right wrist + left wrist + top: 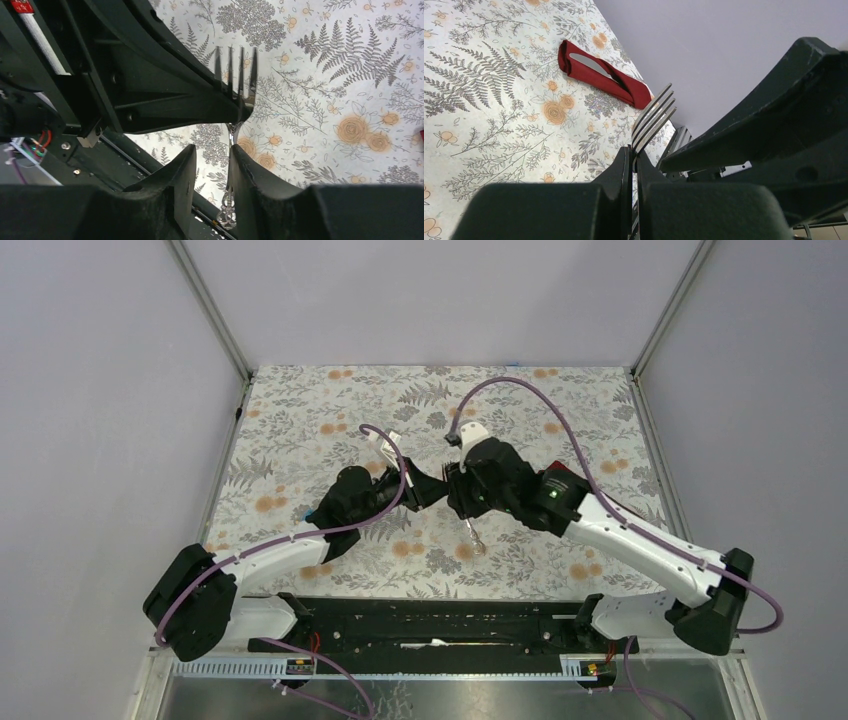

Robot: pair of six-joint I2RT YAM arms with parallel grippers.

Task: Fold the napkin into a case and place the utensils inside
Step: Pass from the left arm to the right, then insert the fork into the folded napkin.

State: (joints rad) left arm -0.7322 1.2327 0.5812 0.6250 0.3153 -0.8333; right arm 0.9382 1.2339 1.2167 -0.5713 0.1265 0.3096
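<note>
Fork (473,532) handle, slim and silver, shows from above just under the spot where the two arms meet over the middle of the flowered table (300,440). The left hand (433,490) and the right hand (460,498) are tip to tip there.

From the left wrist, the left hand is clenched on the fork's neck, with the tines standing clear above the table. Well beyond them the dark red case (626,89) lies flat on the table. A knife (591,65) lies along it, blade on top of the cloth. I cannot tell whether its handle is tucked in.

From the right wrist, the fork stands tines up, gripped just below them by the left hand. Its handle runs down between the right hand's fingers (255,175). They flank it unclenched, with a gap showing on one side.
</note>
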